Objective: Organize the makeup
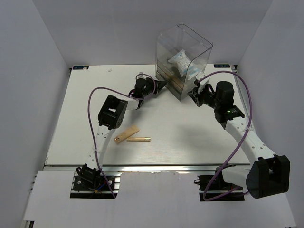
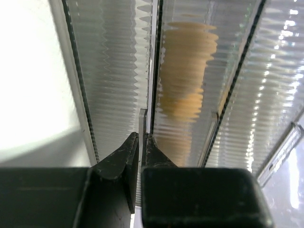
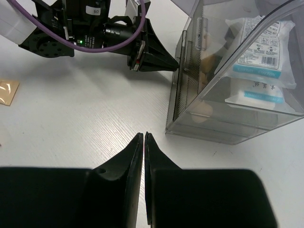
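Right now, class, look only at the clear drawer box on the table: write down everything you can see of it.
The clear drawer box is tall and made of transparent plastic. It stands upright at the far side of the table. Its open upper bin holds white blue-printed packets. Below it are ribbed drawer fronts, and peach shapes blur through one of them. The left gripper appears to pinch a small drawer tab at the front.

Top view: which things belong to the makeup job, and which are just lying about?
Job: beige tube and gold stick, loose on the table; white packets and peach sponges, already stowed; clear drawer box holding them.
Other: small white speck near the table's far edge.
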{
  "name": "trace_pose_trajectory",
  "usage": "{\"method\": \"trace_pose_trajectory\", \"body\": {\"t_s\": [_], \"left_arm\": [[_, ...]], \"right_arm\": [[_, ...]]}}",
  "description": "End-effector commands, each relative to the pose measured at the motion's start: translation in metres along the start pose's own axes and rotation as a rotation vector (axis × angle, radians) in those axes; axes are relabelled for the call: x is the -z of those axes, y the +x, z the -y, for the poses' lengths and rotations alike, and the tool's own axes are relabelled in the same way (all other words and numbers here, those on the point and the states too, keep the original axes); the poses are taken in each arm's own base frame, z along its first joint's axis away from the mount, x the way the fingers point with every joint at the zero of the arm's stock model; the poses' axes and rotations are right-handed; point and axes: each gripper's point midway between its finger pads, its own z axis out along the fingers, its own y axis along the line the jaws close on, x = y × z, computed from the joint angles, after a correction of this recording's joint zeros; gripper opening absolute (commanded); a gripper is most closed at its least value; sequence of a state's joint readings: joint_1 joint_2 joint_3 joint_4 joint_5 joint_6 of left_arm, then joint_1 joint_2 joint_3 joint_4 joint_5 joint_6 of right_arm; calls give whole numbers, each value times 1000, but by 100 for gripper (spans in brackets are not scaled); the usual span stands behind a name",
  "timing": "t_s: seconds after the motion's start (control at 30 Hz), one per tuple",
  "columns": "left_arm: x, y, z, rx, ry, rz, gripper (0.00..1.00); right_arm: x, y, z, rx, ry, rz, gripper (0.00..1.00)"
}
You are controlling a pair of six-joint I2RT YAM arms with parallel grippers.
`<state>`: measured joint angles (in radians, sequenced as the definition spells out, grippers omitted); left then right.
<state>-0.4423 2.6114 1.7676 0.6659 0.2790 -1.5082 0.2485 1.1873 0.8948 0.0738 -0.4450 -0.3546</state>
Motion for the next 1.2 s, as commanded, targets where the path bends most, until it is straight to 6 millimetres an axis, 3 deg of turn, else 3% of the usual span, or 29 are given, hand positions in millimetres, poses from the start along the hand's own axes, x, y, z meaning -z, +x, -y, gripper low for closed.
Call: {"method": "trace_pose_trajectory", "body": {"t_s": [0.0,0.27,0.3,0.37,0.5,0.67,0.77,0.8,0.9,1.0,1.1,1.13,1.17], "left_arm": [[11,-1,1,-29,-32,12,0],[48,-16,11,-85,-50,30,0],[54,-15,2,-81,-70,27,0],[63,-15,9,-96,-65,21,0],[82,-12,-1,-101,-110,17,0],[97,-14,4,-132,-120,19,0],[96,-13,9,-159,-125,-5,13],[95,-13,13,-164,-119,-11,26],[92,-14,25,-178,-95,-29,39],[93,-17,36,-183,-76,-32,44],[100,-19,42,-235,-113,-44,47],[105,-21,55,-278,-116,-42,50],[112,-23,47,-337,-180,-47,52]], "right_arm": [[0,-12,2,12,-8,31,10],[0,-10,-7,13,-60,27,13],[0,-9,-10,11,-74,24,14],[0,-7,-13,15,-92,22,15],[-1,-1,-22,3,-150,4,20],[-3,4,-36,-8,-229,-14,25],[-5,11,-46,-1,-291,-33,33],[-6,12,-51,6,-311,-38,37],[-7,16,-79,62,-438,-60,50],[-2,25,-109,105,-582,-91,60],[4,36,-159,217,-779,-128,64],[5,41,-168,273,-825,-129,65],[6,45,-177,294,-860,-150,65]]}}
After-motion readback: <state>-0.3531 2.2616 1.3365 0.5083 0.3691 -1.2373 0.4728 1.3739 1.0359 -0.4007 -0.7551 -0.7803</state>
